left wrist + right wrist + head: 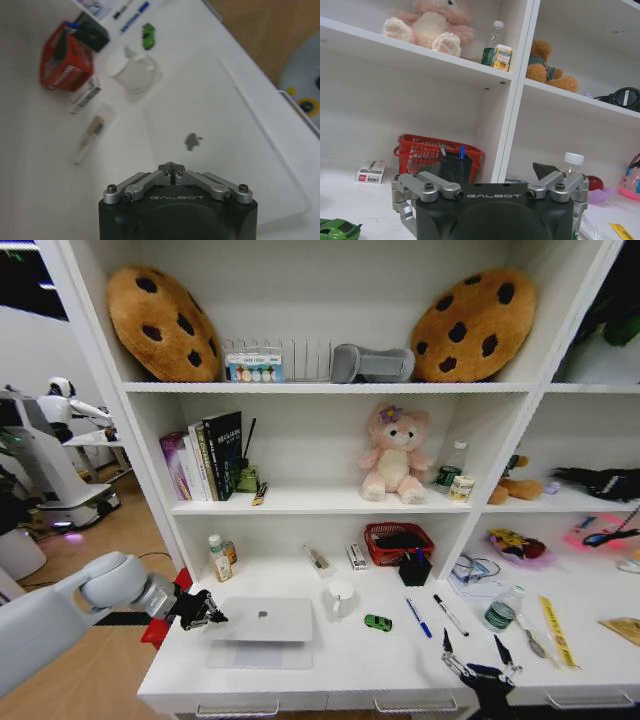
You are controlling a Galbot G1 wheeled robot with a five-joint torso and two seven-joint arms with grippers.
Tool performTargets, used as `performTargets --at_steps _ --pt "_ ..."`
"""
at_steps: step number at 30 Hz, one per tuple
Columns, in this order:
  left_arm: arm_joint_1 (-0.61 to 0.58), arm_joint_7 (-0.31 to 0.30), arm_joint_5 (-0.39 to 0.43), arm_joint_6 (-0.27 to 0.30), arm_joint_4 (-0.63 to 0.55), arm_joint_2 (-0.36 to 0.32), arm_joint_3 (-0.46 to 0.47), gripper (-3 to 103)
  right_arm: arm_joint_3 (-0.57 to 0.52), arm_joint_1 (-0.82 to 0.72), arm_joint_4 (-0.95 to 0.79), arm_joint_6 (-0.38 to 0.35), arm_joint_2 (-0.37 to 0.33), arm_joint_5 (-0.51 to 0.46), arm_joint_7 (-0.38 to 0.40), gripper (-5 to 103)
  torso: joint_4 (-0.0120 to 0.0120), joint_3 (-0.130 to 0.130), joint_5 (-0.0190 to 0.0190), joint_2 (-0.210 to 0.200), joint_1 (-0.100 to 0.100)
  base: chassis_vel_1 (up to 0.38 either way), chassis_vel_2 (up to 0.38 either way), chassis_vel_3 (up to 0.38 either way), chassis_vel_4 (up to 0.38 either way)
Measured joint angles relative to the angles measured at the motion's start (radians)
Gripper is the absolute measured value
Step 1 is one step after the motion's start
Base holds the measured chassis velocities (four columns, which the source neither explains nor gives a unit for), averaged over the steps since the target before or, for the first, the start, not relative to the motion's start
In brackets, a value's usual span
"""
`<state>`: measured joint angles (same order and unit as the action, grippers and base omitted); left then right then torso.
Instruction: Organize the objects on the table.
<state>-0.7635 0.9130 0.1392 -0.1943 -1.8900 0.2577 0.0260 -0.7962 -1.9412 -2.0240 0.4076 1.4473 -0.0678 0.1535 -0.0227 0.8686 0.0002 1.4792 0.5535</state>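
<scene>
Broadly, the long white table [330, 665] carried the clutter, and the biggest piece on it was the partly open silver laptop [262, 620], sitting near the table's left front corner. Beside it stood a white cup [340, 597], then the small green toy car [377, 622], with a blue pen [418, 617] and a black pen [450, 615] further right, and a clear bottle [498, 610] past those. The left gripper [205, 611] hovered at the laptop's left edge with its fingers closed together, holding nothing. The right gripper [481, 652] waited low at the table's front edge, its fingers spread wide and empty. A likely risk was the closed left fingers pushing the laptop sideways into the cup, tipping it, or nudging the car away.
</scene>
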Motion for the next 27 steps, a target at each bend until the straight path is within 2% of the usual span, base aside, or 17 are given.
performTargets --at_steps 1,2,5,6,8,9,10,11,12,14,15,16,18,19,20,22,27 --pt "-0.012 -0.103 0.05 0.009 0.017 0.019 0.014 0 0.002 -0.004 -0.004 0.0 -0.001 0.0 -0.001 100 0.0001 0.0 -0.0001 0.0 0.0 0.0 0.0 0.0 0.0" --pt "-0.012 -0.103 0.05 0.009 0.017 0.019 0.014 0 0.002 -0.004 -0.004 0.0 -0.001 0.0 -0.001 100 0.0001 0.0 -0.0001 0.0 0.0 0.0 0.0 0.0 0.0" --pt "-0.066 -0.318 0.174 0.04 0.021 0.06 0.049 0 -0.004 -0.018 -0.015 0.0 -0.007 -0.011 -0.001 100 -0.0005 0.0 -0.0001 0.0 0.0 0.0 0.0 0.0 0.0" --pt "-0.066 -0.318 0.174 0.04 0.021 0.06 0.049 0 -0.004 -0.018 -0.015 0.0 -0.007 -0.011 -0.001 100 -0.0005 0.0 -0.0001 0.0 0.0 0.0 0.0 0.0 0.0" --pt "-0.123 -0.443 0.253 0.073 0.005 0.086 0.081 0 -0.019 -0.025 -0.024 -0.006 -0.018 -0.032 -0.001 100 0.0001 0.0 -0.0003 0.0 0.0 0.0 0.0 0.0 0.0" --pt "-0.123 -0.443 0.253 0.073 0.005 0.086 0.081 0 -0.019 -0.025 -0.024 -0.006 -0.018 -0.032 -0.001 100 0.0001 0.0 -0.0003 0.0 0.0 0.0 0.0 0.0 0.0" --pt "-0.145 -0.523 0.305 0.098 -0.003 0.107 0.093 0 -0.032 -0.03 -0.028 -0.01 -0.025 -0.046 -0.004 100 0.0003 0.0 -0.0002 0.0 0.0 0.0 0.0 0.0 0.0" --pt "-0.158 -0.674 0.384 0.158 -0.014 0.144 0.101 -3 -0.051 -0.036 -0.033 -0.011 -0.03 -0.066 -0.007 100 0.0001 0.0 -0.0002 0.0 0.0 0.0 0.0 0.0 0.0" --pt "-0.158 -0.674 0.384 0.158 -0.014 0.144 0.101 -3 -0.051 -0.036 -0.033 -0.011 -0.03 -0.066 -0.007 100 0.0001 0.0 -0.0002 0.0 0.0 0.0 0.0 0.0 0.0" --pt "-0.178 -0.924 0.531 0.29 -0.052 0.21 0.119 13 -0.082 -0.04 -0.045 -0.02 -0.04 -0.11 -0.029 100 -0.0004 0.0 -0.0003 0.0 0.0 0.0 0.0 0.0 0.0" --pt "-0.178 -0.924 0.531 0.29 -0.052 0.21 0.119 13 -0.082 -0.04 -0.045 -0.02 -0.04 -0.11 -0.029 100 -0.0004 0.0 -0.0003 0.0 0.0 0.0 0.0 0.0 0.0" --pt "-0.186 -0.998 0.574 0.325 -0.064 0.226 0.128 13 -0.09 -0.04 -0.052 -0.028 -0.042 -0.126 -0.037 100 -0.0003 0.0 -0.0002 0.0 0.0 0.0 0.0 0.0 0.0" --pt "-0.221 -1.164 0.656 0.395 -0.101 0.261 0.169 24 -0.096 -0.037 -0.06 -0.041 -0.051 -0.149 -0.041 100 -0.0005 0.0 -0.0002 0.0 0.0 0.0 0.0 0.0 0.0" --pt "-0.261 -1.216 0.666 0.417 -0.121 0.276 0.217 29 -0.096 -0.03 -0.061 -0.048 -0.06 -0.15 -0.041 100 -0.0003 0.0 -0.0001 0.0 0.0 0.0 0.0 0.0 0.0" --pt "-0.261 -1.216 0.666 0.417 -0.121 0.276 0.217 29 -0.096 -0.03 -0.061 -0.048 -0.06 -0.15 -0.041 100 -0.0003 0.0 -0.0001 0.0 0.0 0.0 0.0 0.0 0.0" --pt "-0.344 -1.265 0.67 0.444 -0.147 0.301 0.3 40 -0.096 -0.02 -0.062 -0.058 -0.077 -0.148 -0.033 100 0.0002 0.0 0.0 0.0 0.0 0.0 0.0 0.0 0.0" --pt "-0.485 -1.273 0.674 0.469 -0.185 0.333 0.407 56 -0.096 -0.018 -0.073 -0.068 -0.088 -0.147 -0.016 100 -0.0003 0.0 -0.0003 0.0 0.0 0.0 0.0 0.0 0.0"
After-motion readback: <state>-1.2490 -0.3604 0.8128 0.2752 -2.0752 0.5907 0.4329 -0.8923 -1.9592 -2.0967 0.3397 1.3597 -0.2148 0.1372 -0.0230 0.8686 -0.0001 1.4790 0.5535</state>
